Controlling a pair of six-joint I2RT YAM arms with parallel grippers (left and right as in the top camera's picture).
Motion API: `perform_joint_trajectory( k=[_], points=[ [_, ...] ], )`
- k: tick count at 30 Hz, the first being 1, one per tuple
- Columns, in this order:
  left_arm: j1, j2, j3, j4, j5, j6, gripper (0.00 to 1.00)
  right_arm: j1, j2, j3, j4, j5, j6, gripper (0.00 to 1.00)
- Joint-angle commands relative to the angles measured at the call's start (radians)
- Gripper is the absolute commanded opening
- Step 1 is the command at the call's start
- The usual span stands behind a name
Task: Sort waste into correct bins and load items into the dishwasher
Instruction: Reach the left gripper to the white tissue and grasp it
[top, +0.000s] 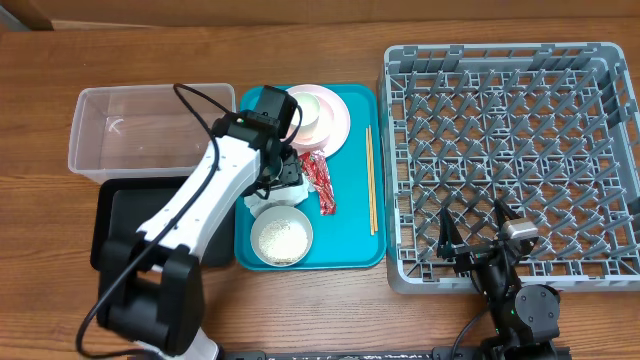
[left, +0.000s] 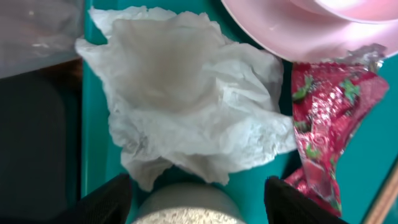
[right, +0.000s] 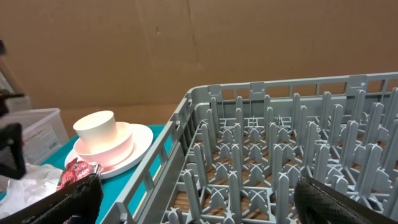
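A crumpled white tissue (left: 180, 106) lies on the teal tray (top: 350, 235), beside a red wrapper (left: 323, 124) (top: 322, 182). My left gripper (left: 196, 205) (top: 285, 172) hovers open over the tissue with nothing between its fingers. Just below it a whitish bowl (top: 281, 238) (left: 186, 208) holds white rice. A pink plate (top: 338, 118) (left: 298, 25) carries a bowl and a small white cup (right: 99, 127). Chopsticks (top: 371, 180) lie along the tray's right side. My right gripper (top: 475, 235) (right: 199, 205) stands open and empty over the front edge of the grey dish rack (top: 510, 160) (right: 280, 155).
A clear tub (top: 150, 130) stands at the back left, with a black tray (top: 120, 225) in front of it, partly covered by my left arm. The teal tray lies between these bins and the rack.
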Motion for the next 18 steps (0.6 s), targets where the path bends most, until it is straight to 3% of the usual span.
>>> perform_joint_trajectory(
  k=[1, 12, 18],
  points=[
    [-0.009, 0.068, -0.003, 0.034, -0.008, -0.013, 0.7, 0.003, -0.009, -0.01, 0.006, 0.002, -0.003, 1.0],
    [-0.014, 0.2, -0.003, 0.132, -0.011, 0.001, 0.68, 0.003, -0.009, -0.01, 0.006, 0.002, -0.003, 1.0],
    [-0.014, 0.238, -0.003, 0.146, -0.01, 0.018, 0.52, 0.003, -0.009, -0.01, 0.006, 0.002, -0.003, 1.0]
  ],
)
